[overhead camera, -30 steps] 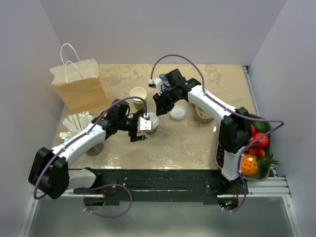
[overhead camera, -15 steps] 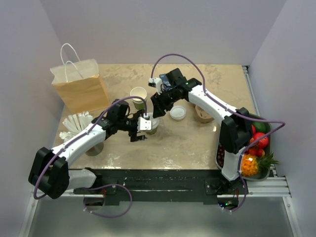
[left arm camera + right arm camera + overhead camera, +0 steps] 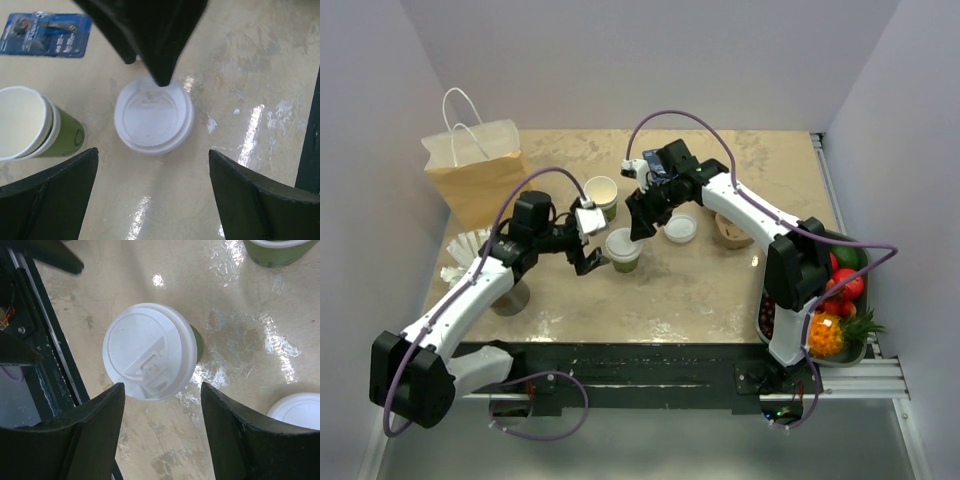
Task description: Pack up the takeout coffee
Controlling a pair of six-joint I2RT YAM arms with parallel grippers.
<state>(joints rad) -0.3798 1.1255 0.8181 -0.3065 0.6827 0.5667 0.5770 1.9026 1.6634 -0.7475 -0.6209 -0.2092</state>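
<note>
Looking at the coffee cup standing upright near the middle of the tabletop, wearing a round white lid over a green body and sitting between the two arms. Holding the left pincer spread wide at the cup's left side, gripping nothing. Showing, from the left wrist, both left fingers low in the picture, with the lid ahead of them and bare tabletop in the gap. Hanging the right pincer at the cup's far-right edge, likewise spread apart and clamping nothing. Looking straight down on the lid from the right wrist, sip flap showing, with one dark right finger at each side, lower in the picture. Meeting the lid's far rim with one right fingertip as seen from the left wrist, but not showing clearly whether touching or just above.

Sitting well apart from the paper bag, itself standing upright with white handles at the far left corner. Noting also a second green cup with no lid just behind the coffee, a loose white lid lying flat to the right under the right arm, a blue card pack lying flat beyond, and a pile of fruit at the right edge.
</note>
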